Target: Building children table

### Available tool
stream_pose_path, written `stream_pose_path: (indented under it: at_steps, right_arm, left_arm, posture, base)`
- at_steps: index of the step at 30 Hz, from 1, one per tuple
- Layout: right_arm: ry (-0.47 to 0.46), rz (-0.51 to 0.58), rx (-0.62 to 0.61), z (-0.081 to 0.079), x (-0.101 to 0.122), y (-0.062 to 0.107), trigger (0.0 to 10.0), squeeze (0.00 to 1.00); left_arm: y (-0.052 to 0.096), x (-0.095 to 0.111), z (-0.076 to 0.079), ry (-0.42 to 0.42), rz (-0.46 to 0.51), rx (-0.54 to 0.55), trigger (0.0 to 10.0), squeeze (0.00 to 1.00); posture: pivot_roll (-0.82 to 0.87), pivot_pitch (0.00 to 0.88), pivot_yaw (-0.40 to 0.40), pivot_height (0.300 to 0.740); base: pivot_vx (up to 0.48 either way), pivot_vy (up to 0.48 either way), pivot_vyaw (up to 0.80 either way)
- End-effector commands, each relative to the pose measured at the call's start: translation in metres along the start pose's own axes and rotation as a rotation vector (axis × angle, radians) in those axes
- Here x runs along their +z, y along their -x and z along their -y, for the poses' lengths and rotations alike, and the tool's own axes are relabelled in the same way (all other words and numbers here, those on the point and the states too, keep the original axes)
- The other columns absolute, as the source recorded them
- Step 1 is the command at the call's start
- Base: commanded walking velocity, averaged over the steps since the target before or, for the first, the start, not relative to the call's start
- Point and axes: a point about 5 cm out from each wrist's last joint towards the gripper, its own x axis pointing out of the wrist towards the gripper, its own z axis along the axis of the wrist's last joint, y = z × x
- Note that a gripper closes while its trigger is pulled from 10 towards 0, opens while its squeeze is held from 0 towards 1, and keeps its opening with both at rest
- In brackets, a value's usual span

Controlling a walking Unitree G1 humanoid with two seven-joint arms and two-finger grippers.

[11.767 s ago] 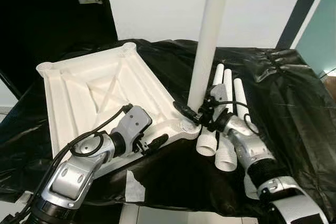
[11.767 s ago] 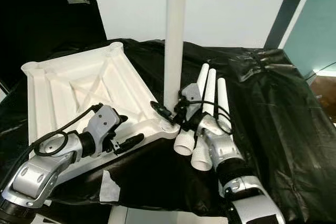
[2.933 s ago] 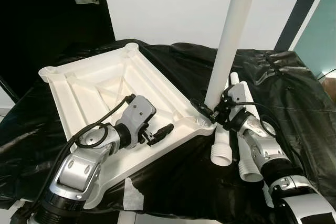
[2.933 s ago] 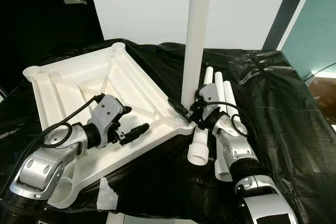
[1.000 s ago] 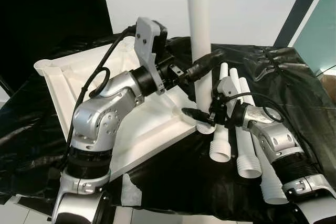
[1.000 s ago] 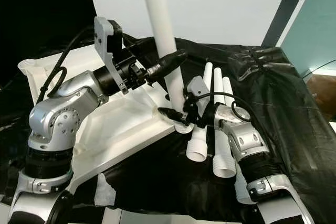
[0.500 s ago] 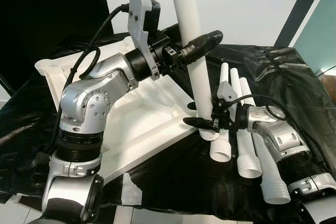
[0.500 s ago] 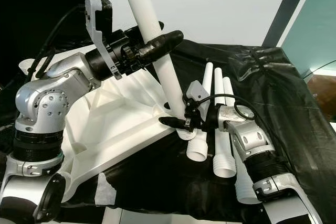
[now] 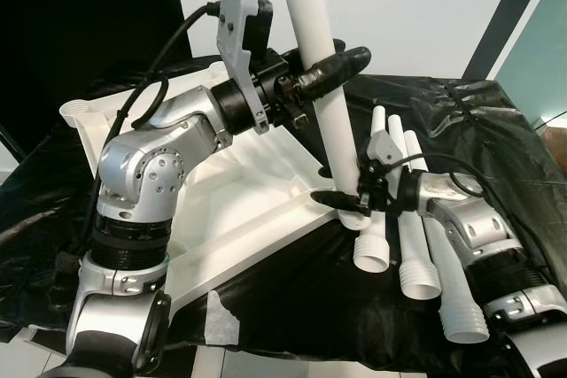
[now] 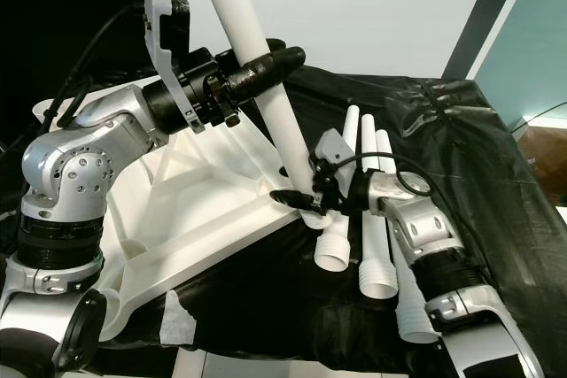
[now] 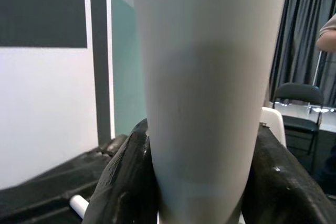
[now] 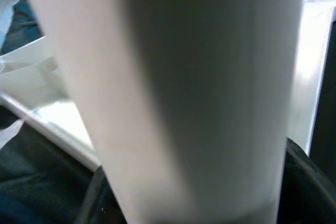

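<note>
The white table top [image 9: 232,194] lies upside down on the black-covered surface. A long white leg [image 9: 323,86] is held just out of its near right corner socket, leaning with its top to the left. My left gripper [image 9: 332,61] is shut on the leg about halfway up, and the left wrist view has the leg [image 11: 205,103] between the black fingers [image 11: 126,182]. My right gripper [image 9: 341,201] is shut on the leg just above the socket; the leg [image 12: 184,93] is up close in the right wrist view. Three loose legs [image 9: 409,245] lie side by side to the right of the corner.
Black plastic sheet [image 9: 496,157] covers the work surface, which ends close to me. A strip of white tape [image 9: 221,318] hangs at that edge. A white wall is behind and a dark doorway to the left. The left wrist view has a black chair [image 11: 296,108] and a person's arm [image 11: 328,30].
My left gripper left the table top's edge, rose and shut on the leg. The leg went from upright to leaning left, and the right gripper stayed at its base.
</note>
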Motion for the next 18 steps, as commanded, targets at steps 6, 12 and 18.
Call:
stream_pose_path:
  at_steps: [6,12,18]
  right_arm:
    - [-0.034,0.033,-0.142,0.016,0.006,0.002,10.0,0.00]
    - [-0.033,0.056,-0.195,0.018,0.008,-0.001,10.0,1.00]
    - [-0.020,0.078,-0.317,0.016,0.009,-0.014,10.0,0.00]
  left_arm:
    - [-0.012,0.005,0.007,-0.038,-0.025,-0.050,10.0,0.00]
    - [-0.017,0.009,-0.003,-0.045,0.002,0.074,10.0,0.00]
    - [-0.021,0.006,-0.018,-0.050,-0.018,0.262,10.0,0.00]
  posture:
    - [0.01,0.000,-0.044,0.740]
    - [0.02,0.000,-0.044,0.740]
    - [0.02,0.000,-0.050,0.740]
  base:
    - [0.000,0.000,0.00]
    - [0.000,0.000,0.00]
    - [0.000,0.000,0.00]
